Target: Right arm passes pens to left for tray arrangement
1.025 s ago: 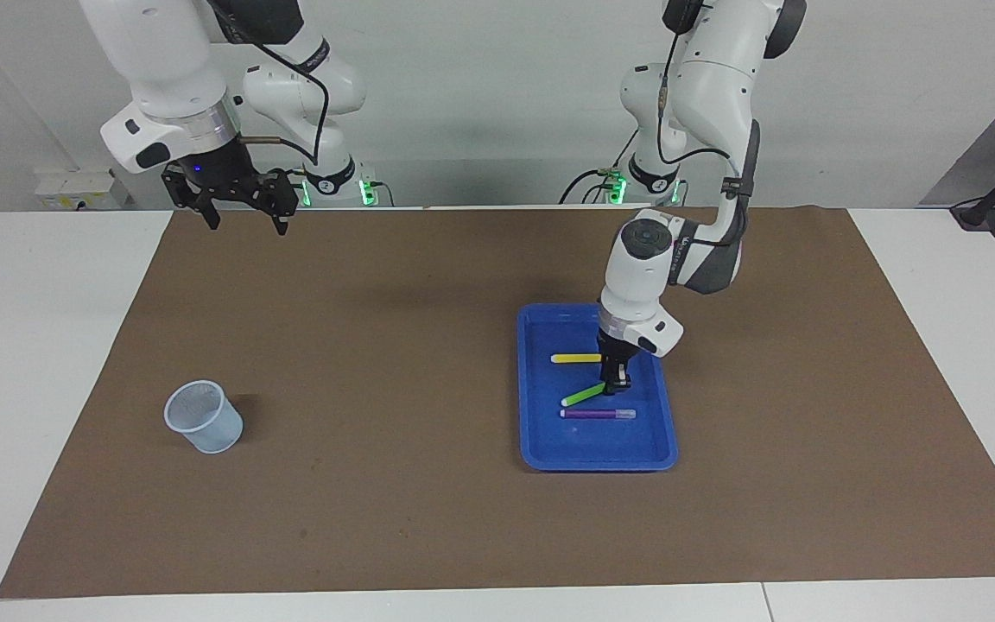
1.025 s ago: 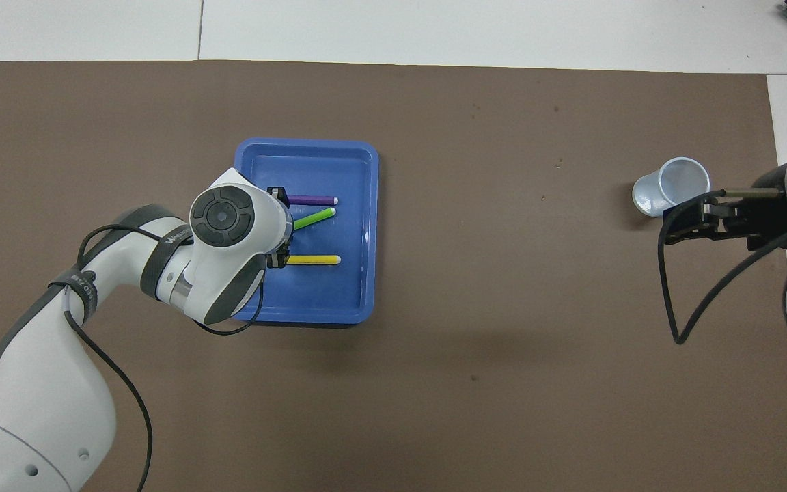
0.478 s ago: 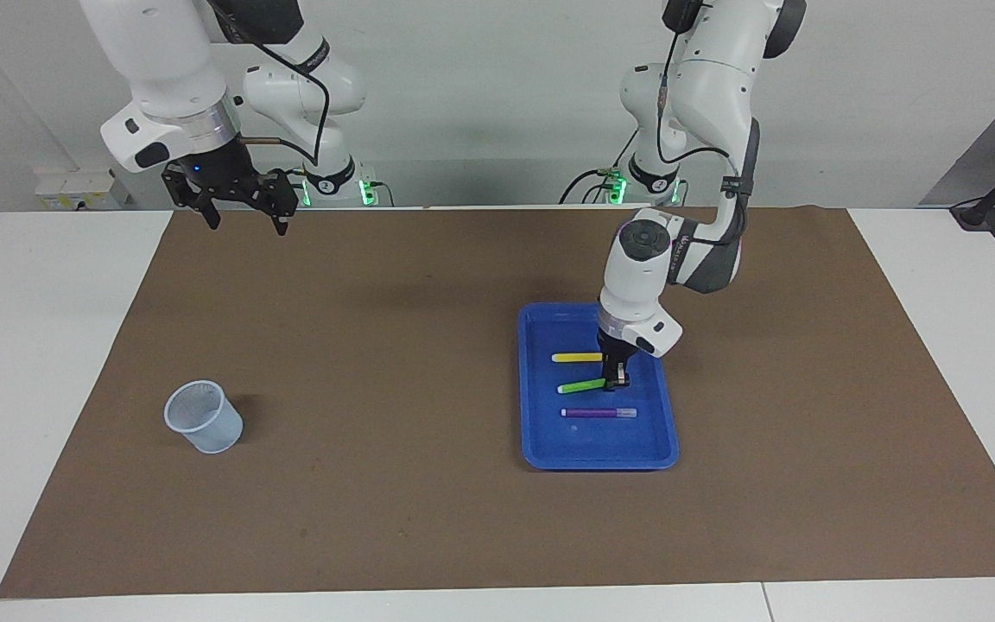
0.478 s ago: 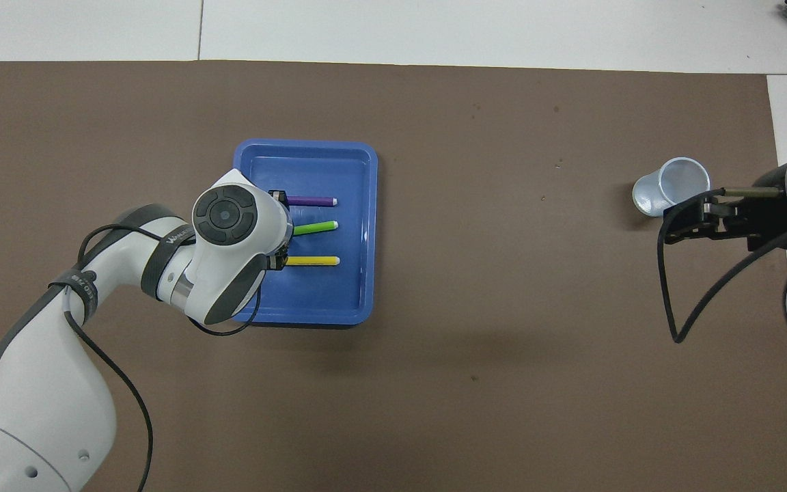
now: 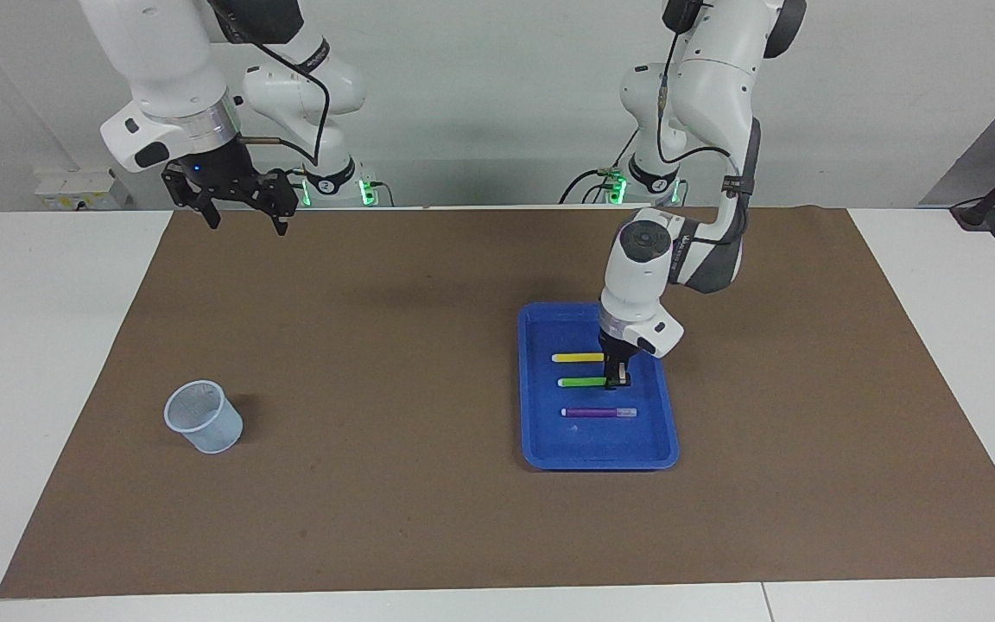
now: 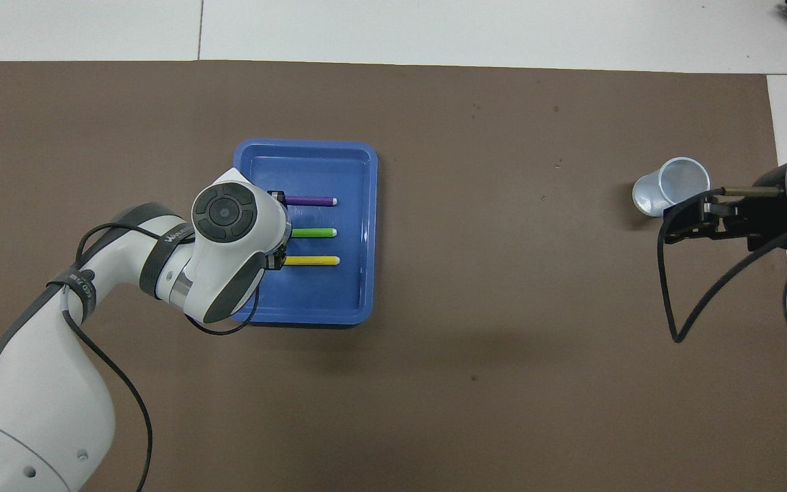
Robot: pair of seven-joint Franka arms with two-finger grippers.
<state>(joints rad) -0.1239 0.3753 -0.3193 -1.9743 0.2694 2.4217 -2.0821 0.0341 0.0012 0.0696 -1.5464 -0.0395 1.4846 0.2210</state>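
Brown mat (image 5: 377,415) covers the surface, blue tray (image 5: 541,432) sits toward the left arm's end. Left gripper (image 5: 617,381) is down in it, clamped on the green pen (image 5: 581,382), which lies between yellow pen (image 5: 577,357) and purple pen (image 5: 598,412). Right gripper (image 5: 243,220) hangs wide open, holding nothing.

Open mat between tray and cup
The left pincer (image 5: 617,381) and three pens crowd the tray (image 5: 541,445); only the cup (image 5: 203,417) stands elsewhere.
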